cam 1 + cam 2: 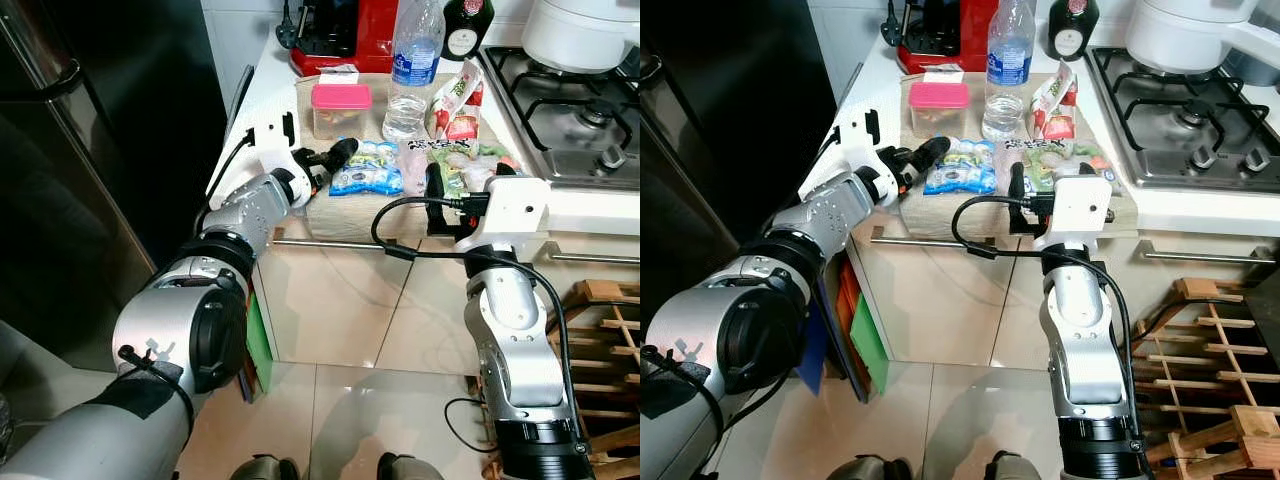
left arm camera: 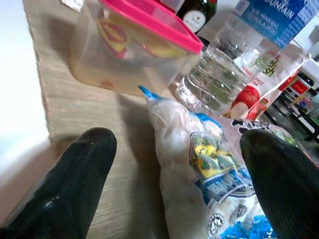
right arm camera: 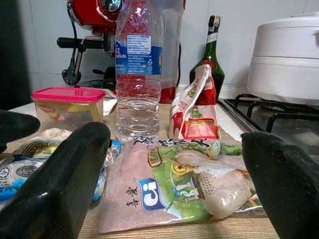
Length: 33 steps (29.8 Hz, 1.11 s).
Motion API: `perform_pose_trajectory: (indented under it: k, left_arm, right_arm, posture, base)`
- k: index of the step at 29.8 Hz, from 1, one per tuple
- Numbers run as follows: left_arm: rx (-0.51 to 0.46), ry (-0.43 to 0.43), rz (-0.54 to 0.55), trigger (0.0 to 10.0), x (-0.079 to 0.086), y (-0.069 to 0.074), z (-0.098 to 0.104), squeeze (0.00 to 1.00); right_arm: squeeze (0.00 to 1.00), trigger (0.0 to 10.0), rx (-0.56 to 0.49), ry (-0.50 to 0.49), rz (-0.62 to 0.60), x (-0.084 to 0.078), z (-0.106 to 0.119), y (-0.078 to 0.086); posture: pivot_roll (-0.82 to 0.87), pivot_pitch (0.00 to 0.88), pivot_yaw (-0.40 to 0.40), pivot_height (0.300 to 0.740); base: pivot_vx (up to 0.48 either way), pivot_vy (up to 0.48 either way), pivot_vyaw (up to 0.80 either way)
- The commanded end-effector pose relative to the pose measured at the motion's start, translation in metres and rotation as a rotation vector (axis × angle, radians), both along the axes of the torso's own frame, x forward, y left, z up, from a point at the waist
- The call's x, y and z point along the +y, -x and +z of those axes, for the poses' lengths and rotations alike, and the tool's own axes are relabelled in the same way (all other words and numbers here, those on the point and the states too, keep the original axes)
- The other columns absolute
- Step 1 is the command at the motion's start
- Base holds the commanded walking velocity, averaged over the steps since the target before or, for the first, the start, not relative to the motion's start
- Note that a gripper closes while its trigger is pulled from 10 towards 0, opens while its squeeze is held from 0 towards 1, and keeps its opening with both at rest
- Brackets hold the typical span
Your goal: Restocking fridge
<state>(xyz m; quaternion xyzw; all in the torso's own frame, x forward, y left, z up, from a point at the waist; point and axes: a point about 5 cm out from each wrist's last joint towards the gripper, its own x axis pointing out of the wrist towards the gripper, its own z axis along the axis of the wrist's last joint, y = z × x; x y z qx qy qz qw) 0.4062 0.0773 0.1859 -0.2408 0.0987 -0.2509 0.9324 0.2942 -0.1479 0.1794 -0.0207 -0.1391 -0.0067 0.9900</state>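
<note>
A blue-and-white food bag (image 1: pixel 367 168) lies on a beige mat (image 1: pixel 345 215) on the counter. My left gripper (image 1: pixel 338 163) is open at the bag's near end, and in the left wrist view the bag (image 2: pixel 199 164) lies between the two black fingers (image 2: pixel 75 179). My right gripper (image 1: pixel 468 185) is open at the mat's front edge, facing a green frozen-food bag (image 3: pixel 184 184). Behind these stand a pink-lidded container (image 1: pixel 340 108), a water bottle (image 1: pixel 412 70) and a red-and-white pouch (image 1: pixel 458 100).
A black fridge (image 1: pixel 90 150) stands at the left with its door shut. A red coffee machine (image 1: pixel 340 30) and a dark bottle (image 1: pixel 467 25) sit at the counter's back. A gas hob (image 1: pixel 575 100) with a white pot (image 1: pixel 580 30) is at the right, and a wooden rack (image 1: pixel 600 330) stands on the floor.
</note>
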Motion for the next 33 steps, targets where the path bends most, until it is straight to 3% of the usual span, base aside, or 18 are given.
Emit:
perform_pose_trajectory:
  k: [1, 11, 19, 24, 29, 33]
  left_arm:
    - [0.004, 0.004, -0.003, 10.0, -0.003, -0.001, 0.006, 0.00]
    - [0.063, 0.032, -0.018, 10.0, -0.017, 0.003, -0.002, 0.00]
    - [0.147, 0.128, -0.020, 10.0, -0.024, 0.008, -0.013, 0.00]
    - [0.139, 0.095, -0.031, 10.0, -0.027, 0.009, -0.016, 0.00]
    - [0.053, -0.025, -0.054, 10.0, -0.029, 0.008, -0.011, 0.00]
    - [0.035, -0.024, -0.033, 10.0, -0.023, 0.006, -0.008, 0.00]
  right_arm:
    - [0.00, 10.0, -0.020, 0.000, -0.008, -0.001, 0.004, 0.002]
    - [0.00, 10.0, -0.018, 0.001, -0.015, -0.002, 0.004, 0.004]
    - [0.00, 10.0, -0.017, -0.001, -0.023, -0.003, 0.003, 0.005]
    - [0.00, 10.0, -0.016, -0.002, -0.024, -0.003, 0.003, 0.006]
    - [0.00, 10.0, -0.022, -0.018, 0.001, 0.000, 0.004, 0.007]
    - [0.00, 10.0, -0.028, -0.052, 0.079, 0.008, 0.006, 0.010]
  posture:
    - [-0.20, 0.037, 0.086, 0.740]
    - [-0.21, 0.045, 0.093, 0.740]
    - [-0.22, 0.050, 0.100, 0.740]
    - [-0.22, 0.054, 0.101, 0.740]
    - [-0.22, 0.056, 0.103, 0.740]
    - [-0.21, 0.057, 0.103, 0.740]
  base:
    - [0.000, 0.000, 0.00]
    - [0.000, 0.000, 0.00]
    - [0.000, 0.000, 0.00]
    - [0.000, 0.000, 0.00]
    - [0.000, 0.000, 0.00]
    - [0.000, 0.000, 0.00]
